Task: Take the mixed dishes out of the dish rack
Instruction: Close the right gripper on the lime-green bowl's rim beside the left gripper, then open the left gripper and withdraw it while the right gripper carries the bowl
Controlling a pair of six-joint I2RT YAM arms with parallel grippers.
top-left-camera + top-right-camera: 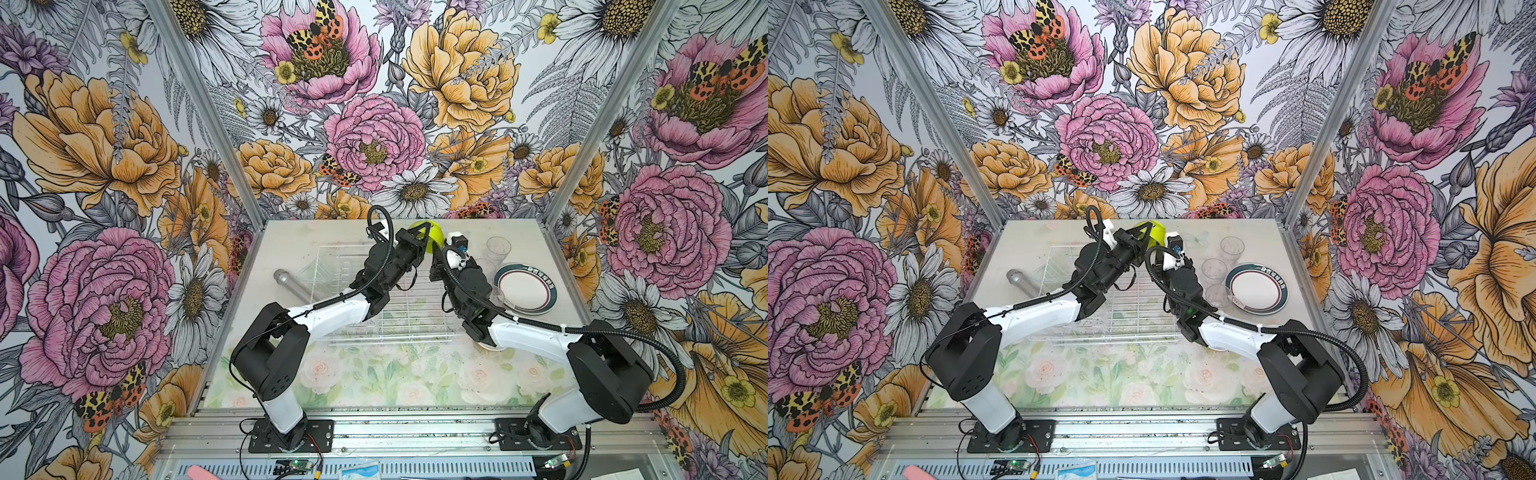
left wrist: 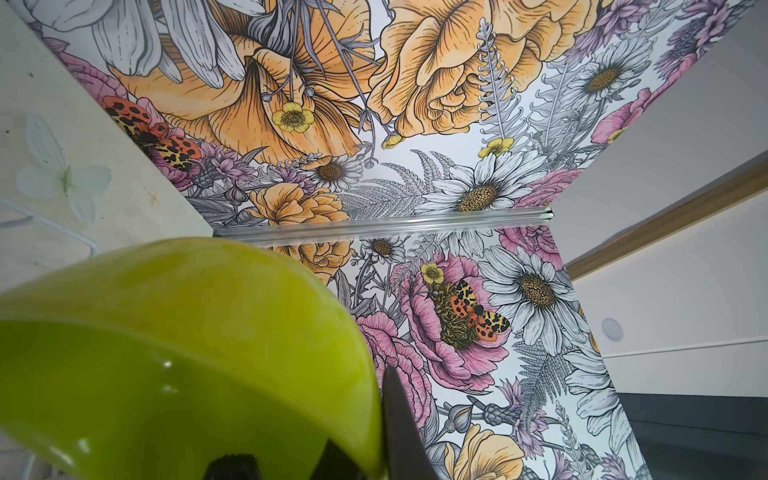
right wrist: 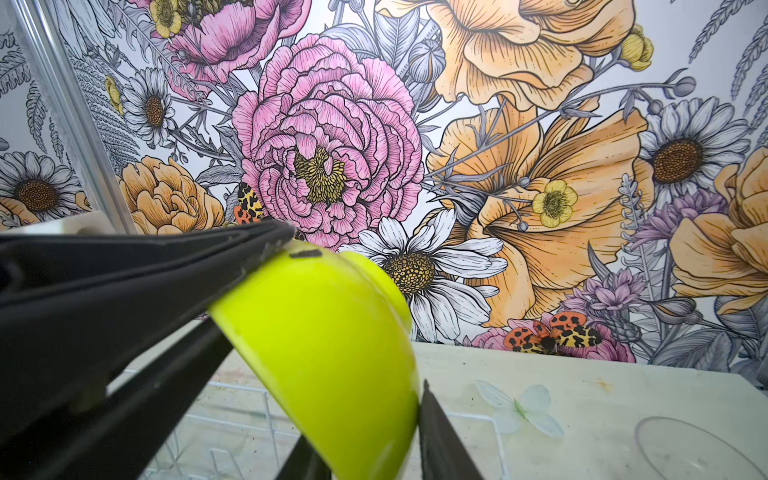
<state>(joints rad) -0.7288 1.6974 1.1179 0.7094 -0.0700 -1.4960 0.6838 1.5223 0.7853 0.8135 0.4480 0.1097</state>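
The lime-green bowl hangs tilted in the air over the far edge of the white wire dish rack. My left gripper is shut on its upper rim; the left wrist view shows the bowl clamped there. My right gripper reaches in from below. In the right wrist view its fingers stand either side of the bowl's lower wall, one touching; a firm clamp is unclear. No dishes show in the visible rack slots.
A stack of dark-rimmed plates lies right of the rack. Clear tumblers stand beside them. A grey metal cylinder lies left of the rack. Flowered walls close in on three sides.
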